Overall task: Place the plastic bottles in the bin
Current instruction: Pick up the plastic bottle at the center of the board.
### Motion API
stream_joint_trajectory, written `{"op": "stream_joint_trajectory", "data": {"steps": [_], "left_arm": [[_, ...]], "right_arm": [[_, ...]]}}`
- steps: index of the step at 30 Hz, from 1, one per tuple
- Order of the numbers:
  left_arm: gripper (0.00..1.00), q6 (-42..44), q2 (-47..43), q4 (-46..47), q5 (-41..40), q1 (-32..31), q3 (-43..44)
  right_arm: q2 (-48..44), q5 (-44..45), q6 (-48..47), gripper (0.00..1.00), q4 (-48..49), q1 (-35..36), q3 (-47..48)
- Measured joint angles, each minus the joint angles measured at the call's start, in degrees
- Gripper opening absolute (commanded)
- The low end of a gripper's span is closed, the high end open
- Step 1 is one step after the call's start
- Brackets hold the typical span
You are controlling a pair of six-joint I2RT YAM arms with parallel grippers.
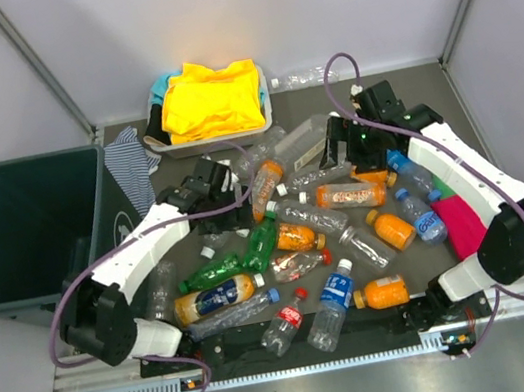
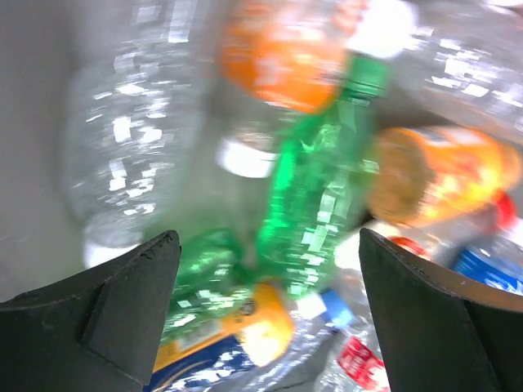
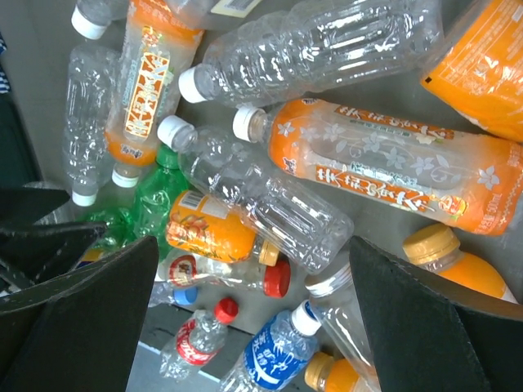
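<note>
The task is at the picking step, and early in it by the look of things. The plastic bottles (image 1: pixel 300 240) lie scattered across the middle of the desk (image 1: pixel 426 91). No bottle shows inside the bin (image 1: pixel 30 232), which stands off the desk's left edge.

The left gripper (image 1: pixel 212 187) hangs over the far-left part of the pile, fingers spread wide and nothing between them. Its wrist view is blurred, but a green bottle (image 2: pixel 315 204) lies under the gap. The right gripper (image 3: pixel 253 245) is just as wide and just as empty. It sits above a clear bottle (image 3: pixel 270 200) and an orange flowered bottle (image 3: pixel 384 163) that lie side by side.

The next move probably means settling on one bottle, coming down so the fingers straddle its body, closing, and carrying it left to the bin. The left arm looks better placed, since the bin is on its side. The right arm would have to reach across the pile and past its partner.

Crowding is the main trouble — the bottles touch and overlap, so a finger may nudge a neighbour or pinch two at once, and round ones may roll.

A striped cloth (image 1: pixel 134 163) lies just beside the bin's right wall, on the path over. A white tray (image 1: pixel 194 146) of yellow cloth (image 1: pixel 214 98) sits at the far edge, and a pink cloth (image 1: pixel 465 221) lies by the right arm — none of these belongs in the bin.
</note>
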Motion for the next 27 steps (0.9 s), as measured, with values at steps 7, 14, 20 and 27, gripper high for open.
{"op": "stream_joint_trajectory", "data": {"steps": [7, 14, 20, 27], "left_arm": [[0.8, -1.2, 2.9, 3.5, 2.0, -5.7, 0.0], [0.74, -2.8, 10.0, 6.0, 0.9, -7.1, -1.2], [0.61, -3.7, 13.5, 8.2, 0.5, -8.9, -1.9], [0.26, -4.6, 13.6, 7.0, -2.6, -10.5, -1.0]], "right_arm": [[-1.1, 0.0, 0.1, 0.99, 0.2, 0.0, -1.7], [-3.6, 0.0, 0.1, 0.99, 0.0, -0.5, -2.8], [-5.7, 0.1, 0.1, 0.99, -0.3, -0.8, -4.0], [-7.2, 0.1, 0.1, 0.99, -0.7, -1.3, -5.9]]}}
